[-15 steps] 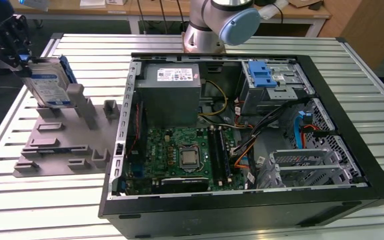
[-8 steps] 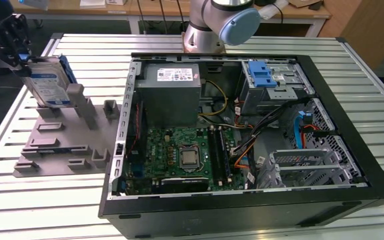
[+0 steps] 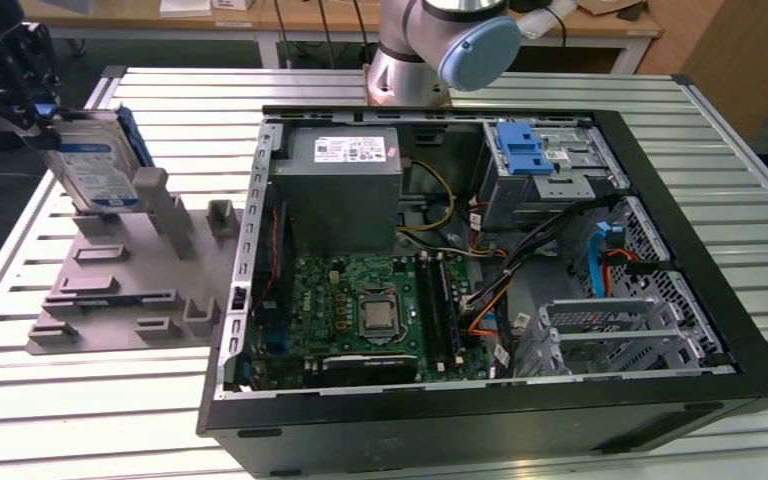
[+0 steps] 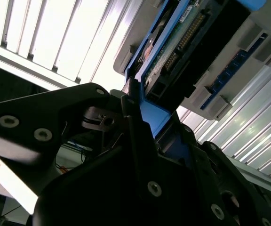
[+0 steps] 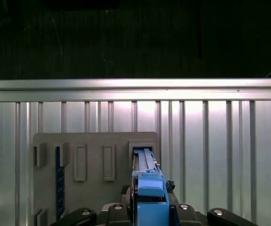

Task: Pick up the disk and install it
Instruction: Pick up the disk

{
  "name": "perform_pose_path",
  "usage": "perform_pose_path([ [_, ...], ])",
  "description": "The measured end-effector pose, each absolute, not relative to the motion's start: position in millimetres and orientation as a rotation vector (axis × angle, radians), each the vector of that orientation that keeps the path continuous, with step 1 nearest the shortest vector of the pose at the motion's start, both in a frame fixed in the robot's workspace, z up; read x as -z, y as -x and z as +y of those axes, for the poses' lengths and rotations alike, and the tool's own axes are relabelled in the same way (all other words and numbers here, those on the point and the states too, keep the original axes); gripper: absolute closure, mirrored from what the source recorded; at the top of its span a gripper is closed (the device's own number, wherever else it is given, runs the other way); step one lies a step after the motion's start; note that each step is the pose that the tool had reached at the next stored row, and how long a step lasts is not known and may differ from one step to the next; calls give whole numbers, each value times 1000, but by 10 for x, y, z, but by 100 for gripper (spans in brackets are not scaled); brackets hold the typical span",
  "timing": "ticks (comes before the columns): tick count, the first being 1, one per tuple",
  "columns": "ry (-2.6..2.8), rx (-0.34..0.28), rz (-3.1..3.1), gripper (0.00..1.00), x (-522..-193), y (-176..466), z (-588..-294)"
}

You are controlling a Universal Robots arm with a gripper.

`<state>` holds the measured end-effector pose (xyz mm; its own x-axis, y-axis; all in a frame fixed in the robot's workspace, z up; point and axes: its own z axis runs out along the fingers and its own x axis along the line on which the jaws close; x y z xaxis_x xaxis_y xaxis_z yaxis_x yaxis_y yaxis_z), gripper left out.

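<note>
The disk [image 3: 91, 165], silver with a white-and-blue label and a blue bracket, stands on edge in a slot of the grey holder [image 3: 117, 290] at the exterior view's left. My gripper [image 3: 37, 105] is at its upper end, shut on the blue bracket. The first wrist view looks down the blue bracket of the disk [image 5: 149, 188], which runs from between my fingers [image 5: 126, 209] to the holder's slot [image 5: 142, 153]. The second wrist view shows the disk [image 4: 173, 52] from its circuit-board side, with the black fingers [image 4: 131, 117] against the bracket's edge.
The open computer case [image 3: 704, 200] lies at the exterior view's right, with a motherboard [image 3: 371, 310], a grey power-supply box [image 3: 344, 170] and a metal drive cage with a blue latch [image 3: 524, 150]. The arm's base [image 3: 418, 60] stands behind it on the slatted aluminium table [image 3: 91, 400].
</note>
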<state>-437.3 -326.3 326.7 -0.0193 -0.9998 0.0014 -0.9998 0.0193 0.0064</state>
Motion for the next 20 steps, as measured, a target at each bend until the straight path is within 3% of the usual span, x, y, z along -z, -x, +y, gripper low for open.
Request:
perform_pose_path([
  [20,-2196,6,-2239,64,-3284,4374,-3264],
])
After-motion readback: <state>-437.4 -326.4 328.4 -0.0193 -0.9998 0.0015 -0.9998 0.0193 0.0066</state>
